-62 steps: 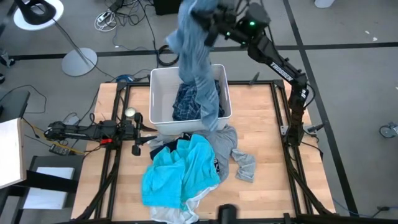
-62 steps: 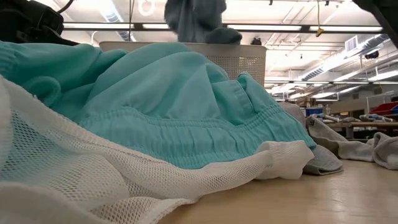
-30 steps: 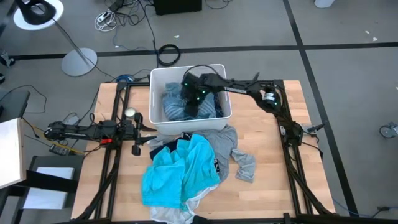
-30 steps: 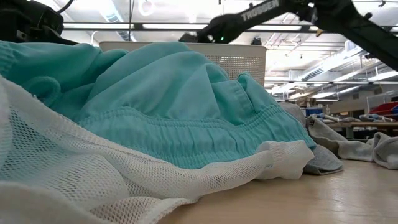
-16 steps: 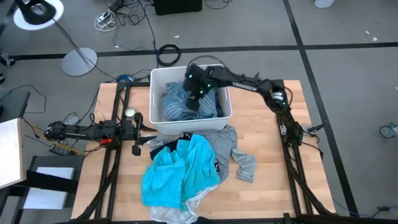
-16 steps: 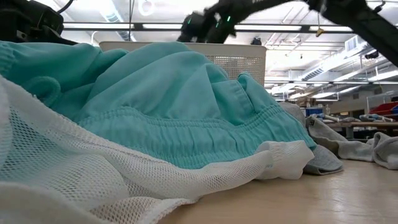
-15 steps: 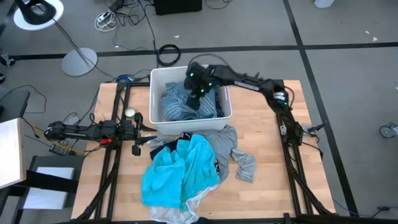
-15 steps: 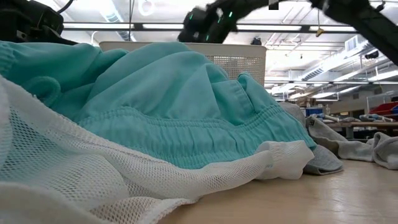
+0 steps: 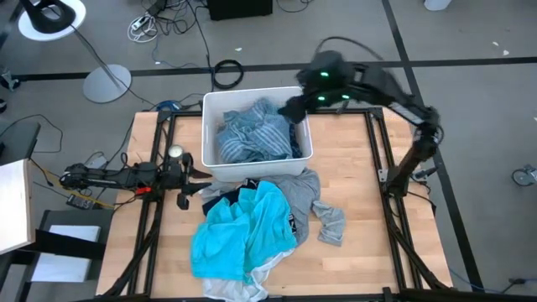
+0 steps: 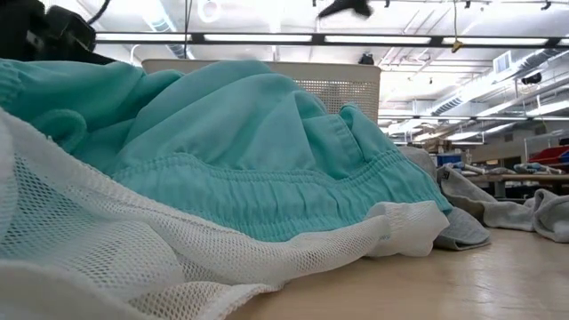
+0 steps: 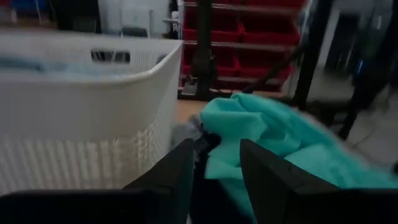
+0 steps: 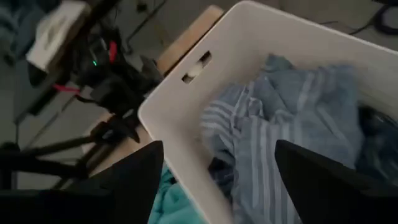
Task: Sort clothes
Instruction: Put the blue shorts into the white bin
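The clothes lie in a heap on the table in front of the white bin [image 9: 206, 126]: turquoise shorts [image 9: 243, 231] on top, a grey top [image 9: 304, 189], a grey sock [image 9: 331, 223] and white mesh cloth [image 10: 107, 258]. A blue-grey striped top [image 9: 252, 134] lies bunched inside the bin over a darker piece. My right gripper [image 9: 292, 107] hangs open above the bin's far right corner with nothing between its fingers [image 12: 134, 180]. My left gripper [image 9: 201, 186] lies low at the heap's left edge, open, pointing at the turquoise shorts [image 11: 273, 143].
The bin's wall [image 11: 81, 124] stands close beside my left gripper. Bare wooden table [image 9: 352, 159] shows to the right of the bin and heap. Beyond the table are floor cables and a lamp base [image 9: 106, 82].
My right gripper has risen out of the bin and swung up toward the table's far right. The striped top has stayed behind, lying bunched in the bin. The heap on the table has not moved.
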Controlling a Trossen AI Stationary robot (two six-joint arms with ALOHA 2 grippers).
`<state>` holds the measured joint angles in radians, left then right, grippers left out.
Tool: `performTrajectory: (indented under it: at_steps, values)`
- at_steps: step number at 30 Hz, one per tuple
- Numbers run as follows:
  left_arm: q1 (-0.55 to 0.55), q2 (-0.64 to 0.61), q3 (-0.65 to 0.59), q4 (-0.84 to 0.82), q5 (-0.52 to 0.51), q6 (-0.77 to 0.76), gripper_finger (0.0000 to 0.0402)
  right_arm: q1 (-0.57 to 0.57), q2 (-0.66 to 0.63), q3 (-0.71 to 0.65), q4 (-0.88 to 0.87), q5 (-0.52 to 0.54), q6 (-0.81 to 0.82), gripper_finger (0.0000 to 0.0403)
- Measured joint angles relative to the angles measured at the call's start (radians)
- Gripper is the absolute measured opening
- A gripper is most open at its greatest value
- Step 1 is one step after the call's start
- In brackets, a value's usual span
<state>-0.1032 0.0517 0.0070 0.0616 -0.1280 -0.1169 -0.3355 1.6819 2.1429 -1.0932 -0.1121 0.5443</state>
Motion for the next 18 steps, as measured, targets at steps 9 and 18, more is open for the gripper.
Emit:
performTrajectory:
  at_steps: [9, 18]
  values:
    - [-0.001, 0.000, 0.000, 0.016, 0.000, -0.562, 0.0136, 0.211, -0.199, 0.000, -0.217, 0.358, 0.222, 0.0288]
    - [-0.002, 0.000, 0.002, 0.063, 0.075, -0.748, 0.0136, 0.486, -0.254, -0.003, -0.439, 0.629, 0.366, 0.0274]
